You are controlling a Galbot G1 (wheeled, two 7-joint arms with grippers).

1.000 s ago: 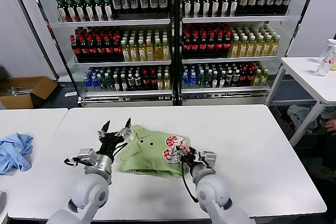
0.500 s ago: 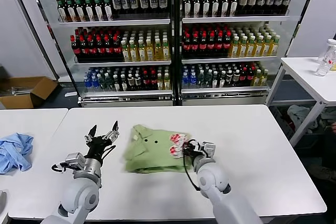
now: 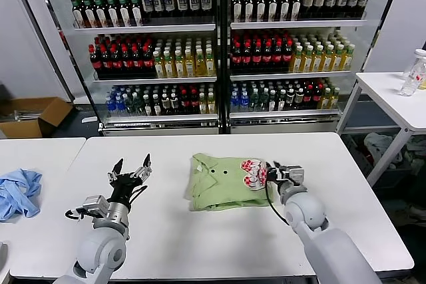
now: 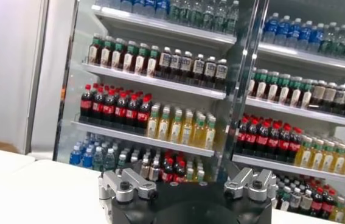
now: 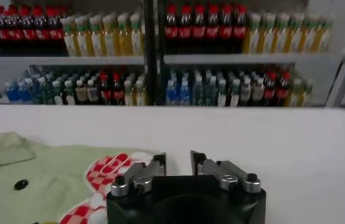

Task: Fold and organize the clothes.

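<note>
Folded light green short-sleeved cotton shirt point(image 3: 223, 181) with red-and-white checked patch now shifted toward right edge of white surface point(image 3: 346, 221), near centre. Right gripper point(image 3: 269, 173) at patch edge, jaws nearly closed, grip uncertain. Left gripper point(image 3: 130, 169) moved left, jaws spread, well apart from shirt.

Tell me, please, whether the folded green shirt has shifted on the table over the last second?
Yes. The green shirt has slid toward the robot's right, from left of the fridge's centre post to straddling it, with the right gripper at its patch edge.
</note>
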